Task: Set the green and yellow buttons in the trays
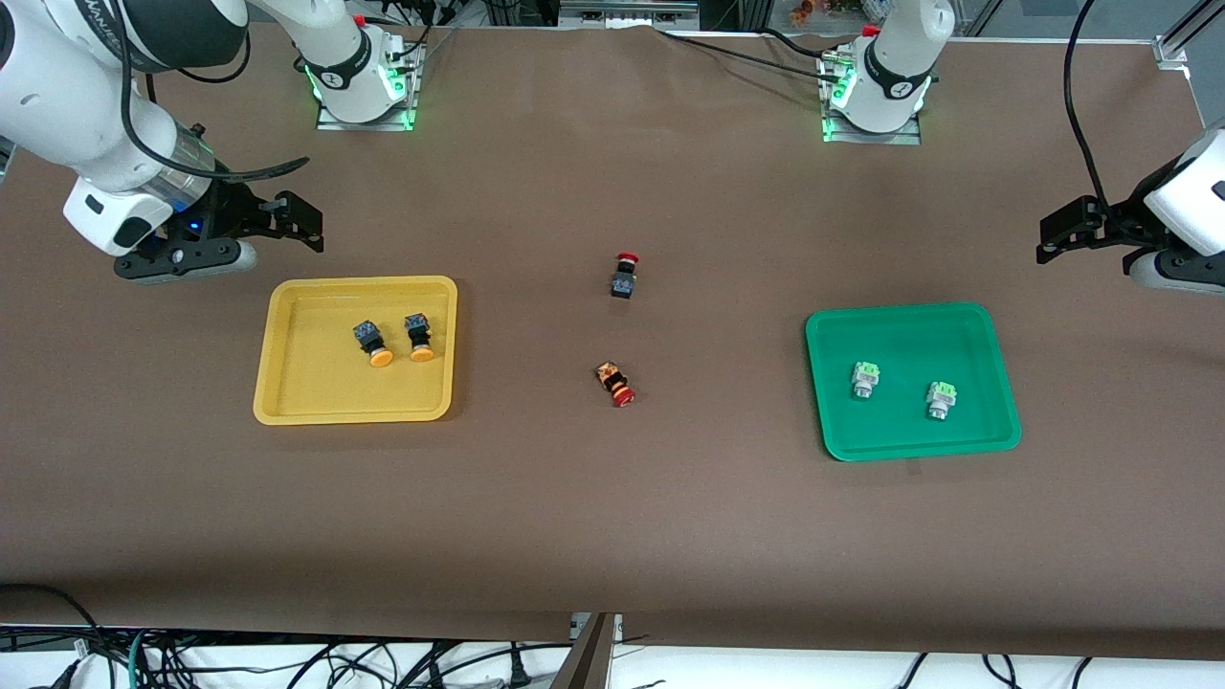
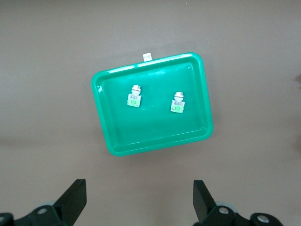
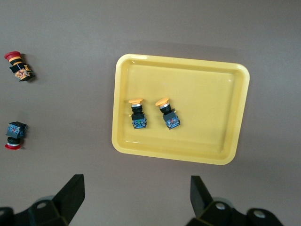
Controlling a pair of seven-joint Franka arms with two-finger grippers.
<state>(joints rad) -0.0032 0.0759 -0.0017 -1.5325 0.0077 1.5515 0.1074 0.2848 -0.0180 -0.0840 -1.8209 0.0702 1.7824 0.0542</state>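
Note:
Two orange-yellow buttons (image 1: 371, 343) (image 1: 419, 337) lie side by side in the yellow tray (image 1: 278, 383). They also show in the right wrist view (image 3: 137, 113) (image 3: 168, 114), in the tray (image 3: 207, 94). Two pale green buttons (image 1: 864, 379) (image 1: 940, 399) lie in the green tray (image 1: 957, 316), and show in the left wrist view (image 2: 134, 95) (image 2: 178, 102) in the tray (image 2: 155, 127). My right gripper (image 1: 304, 222) (image 3: 136, 193) is open and empty, over bare table beside the yellow tray. My left gripper (image 1: 1057, 239) (image 2: 139, 195) is open and empty, over bare table beside the green tray.
Two red-capped buttons lie on the brown table between the trays, one (image 1: 625, 276) farther from the front camera, one (image 1: 615, 383) nearer. Both show in the right wrist view (image 3: 18, 66) (image 3: 14, 135). Cables hang below the table's front edge.

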